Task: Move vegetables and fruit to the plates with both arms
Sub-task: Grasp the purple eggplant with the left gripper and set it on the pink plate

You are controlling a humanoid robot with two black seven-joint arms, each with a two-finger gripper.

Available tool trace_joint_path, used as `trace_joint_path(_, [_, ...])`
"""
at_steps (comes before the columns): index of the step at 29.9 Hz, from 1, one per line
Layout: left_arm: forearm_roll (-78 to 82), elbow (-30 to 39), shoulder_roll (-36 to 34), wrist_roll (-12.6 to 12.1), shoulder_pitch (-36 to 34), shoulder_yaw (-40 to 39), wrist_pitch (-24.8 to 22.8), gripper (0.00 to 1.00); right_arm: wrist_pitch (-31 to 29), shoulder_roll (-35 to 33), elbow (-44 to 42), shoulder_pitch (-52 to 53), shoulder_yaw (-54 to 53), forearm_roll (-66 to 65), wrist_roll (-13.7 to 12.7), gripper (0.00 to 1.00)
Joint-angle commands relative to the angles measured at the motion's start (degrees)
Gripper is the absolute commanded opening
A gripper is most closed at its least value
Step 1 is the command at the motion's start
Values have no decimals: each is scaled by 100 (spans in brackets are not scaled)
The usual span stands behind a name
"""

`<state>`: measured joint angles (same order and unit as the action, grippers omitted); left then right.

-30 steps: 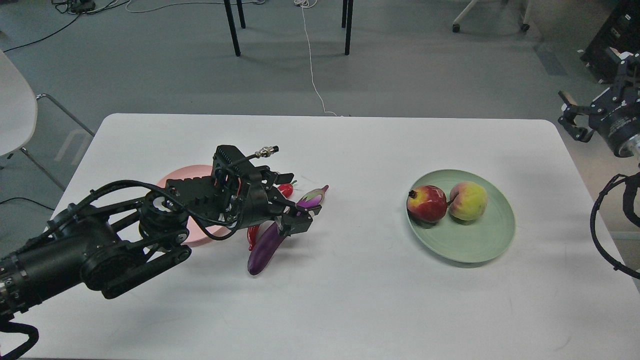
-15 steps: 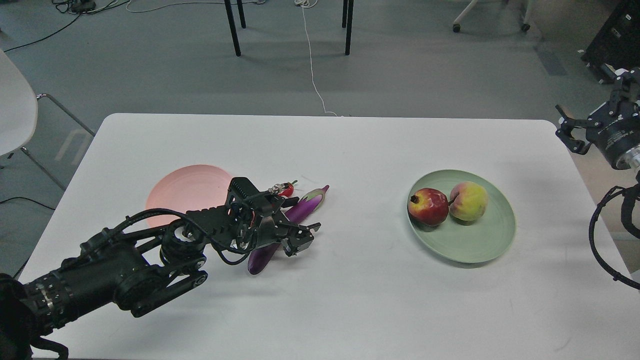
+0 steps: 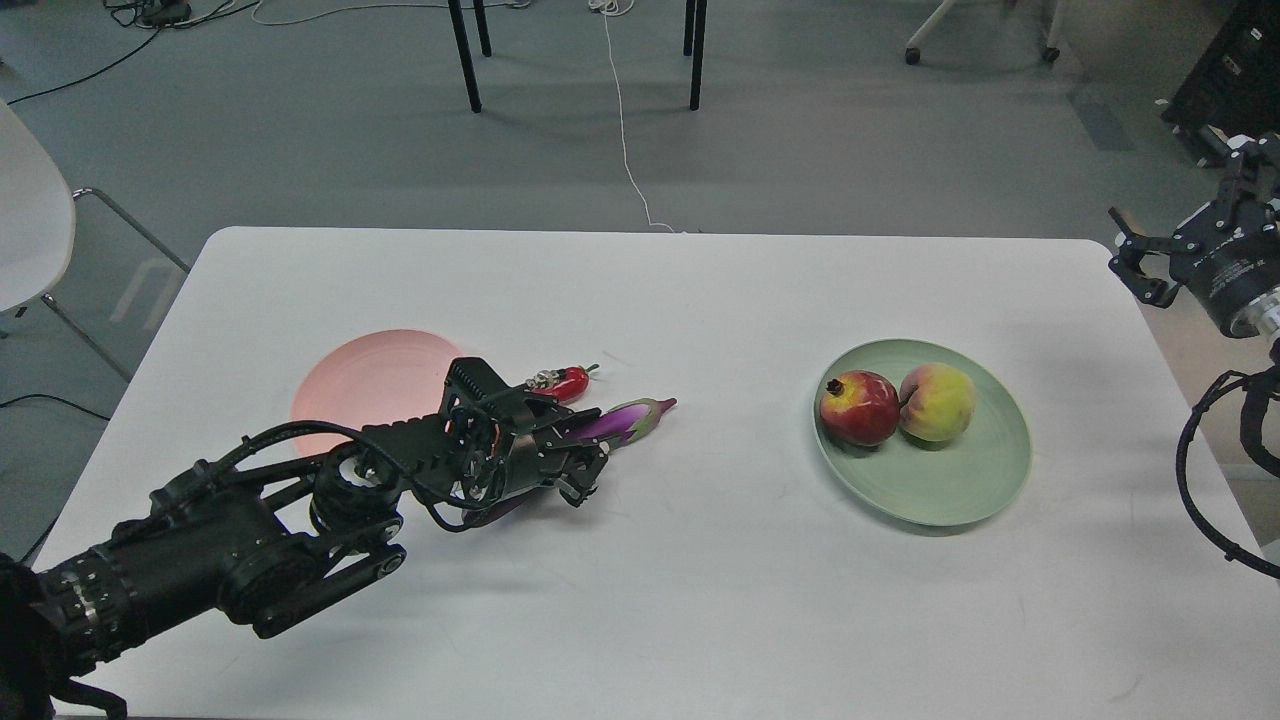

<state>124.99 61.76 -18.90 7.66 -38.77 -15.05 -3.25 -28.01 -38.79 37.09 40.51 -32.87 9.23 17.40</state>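
Left gripper point(image 3: 575, 470): clamping the eggplant point(image 3: 625, 421), beside the pink plate point(image 3: 365, 380).
Right gripper point(image 3: 1135, 265): hovering off the table's point(image 3: 700, 600) right edge, fingers spread.
Green plate point(image 3: 960, 490): holding pomegranate point(image 3: 858, 407), peach point(image 3: 937, 401).

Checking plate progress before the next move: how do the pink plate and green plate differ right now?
The green plate holds the pomegranate and peach; the pink plate holds nothing visible. The left end effector partly covers the pink plate; the green plate is unobstructed. Both look round, shallow and similar in size.
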Motion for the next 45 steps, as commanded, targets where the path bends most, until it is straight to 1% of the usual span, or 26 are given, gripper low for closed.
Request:
trace_joint_path(1, [1,107,0,-36,-26,-24,0,19,1,-24,-9,1,0,0,0,99])
trace_joint_path(2, [1,204,-9,-54,-35,-59,0,18,1,-24,-9,1,0,0,0,99])
trace_joint_path(3, [1,440,-18,-89,-52,-95,-17,17,1,-24,-9,10,0,0,0,99])
trace_joint_path(4, [1,659,-61,-159,-96,-121,-43,17,1,-32,-9,18,0,0,0,99])
trace_joint_path(5, [1,897,-183,-307,-148,-173,-96,17,1,-41,-9,36,-9,0,0,99])
trace_joint_path(6, [1,1056,-332,-405,-236,-244,-157,17,1,-41,-9,45,-17,0,9,99])
trace_joint_path(8, [-176,1276,-579,-458,-420,-384,-289,17,1,-41,-9,45,-26,-9,0,99])
trace_joint_path(12, [-546,1426,-1448,-362,-474,-464,-316,17,1,-50,-9,62,-35,-9,0,99])
trace_joint_path(15, [-573,1374,-1993,-3,-430,-394,-299,17,1,-50,-9,62,-114,-9,0,99])
trace_joint_path(17, [-590,1339,-2205,95,-378,-359,-281,16,1,-50,-9,62,-140,-9,9,99])
trace_joint_path(26, [-616,399,-2180,113,44,-306,61,19,1,-41,158,89,-132,-27,0,99])
trace_joint_path(27, [-625,354,-2171,113,79,-297,88,21,1,-41,184,97,-132,-35,0,99])
trace_joint_path(28, [-625,328,-2136,113,80,-297,123,25,1,-50,184,132,-132,-36,-9,99])
trace_joint_path(29, [-625,319,-2101,113,88,-297,141,33,1,-50,184,159,-123,-36,-17,99])
trace_joint_path(31, [-616,319,-2039,96,88,-297,150,54,1,-50,176,212,-105,-44,-26,99])
trace_joint_path(32, [-625,319,-2022,95,88,-297,150,63,1,-50,176,220,-105,-53,-26,99])
trace_joint_path(33, [-617,319,-1995,95,88,-297,158,69,1,-50,176,221,-105,-53,-26,99])
trace_joint_path(34, [-616,319,-1969,95,80,-297,158,73,1,-50,176,229,-105,-53,-26,99])
trace_joint_path(35, [-625,319,-1951,95,80,-306,158,75,1,-50,176,229,-105,-53,-26,99])
trace_joint_path(40, [-625,319,-1942,104,53,-306,150,82,1,-41,176,229,-88,-53,-26,99])
trace_joint_path(45, [-722,433,-1925,104,-34,-341,150,85,1,-50,176,221,-88,-53,-26,99])
